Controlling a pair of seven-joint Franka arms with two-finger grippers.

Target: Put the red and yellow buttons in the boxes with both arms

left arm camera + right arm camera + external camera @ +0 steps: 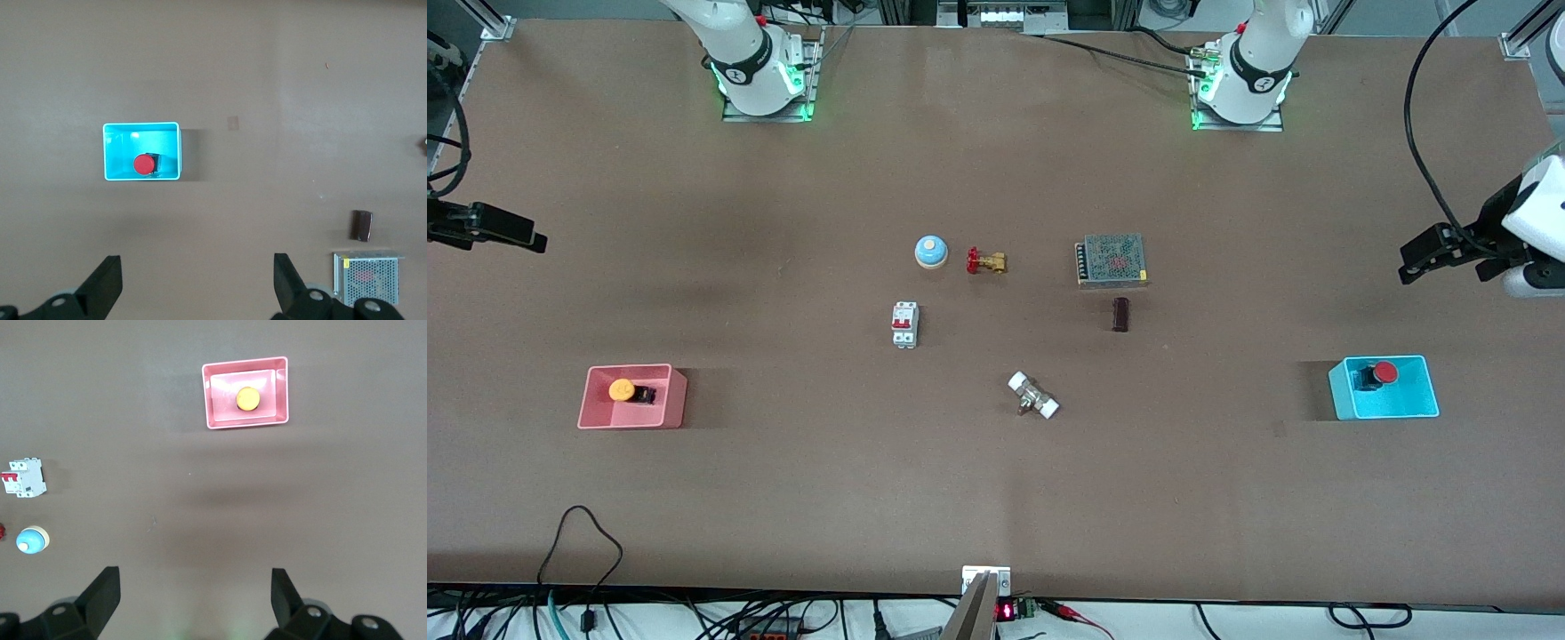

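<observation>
Both arms (734, 53) were glossy white with black joint bands, green lights glowing at their metal base plates. Black cables ran to the left arm's base (1240, 89). Each pincer (197, 283) had matte black, wedge-shaped fingers (100, 597) on black mounts with silver screws.

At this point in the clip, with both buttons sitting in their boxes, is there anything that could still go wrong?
Little looks risky.
1. The red button lies close to one wall of the blue box, and the yellow button stands upright in the pink box; bumping either light box might spill it.
2. The left gripper and right gripper hang open at the table's ends; a low retreat could clip a box.
</observation>
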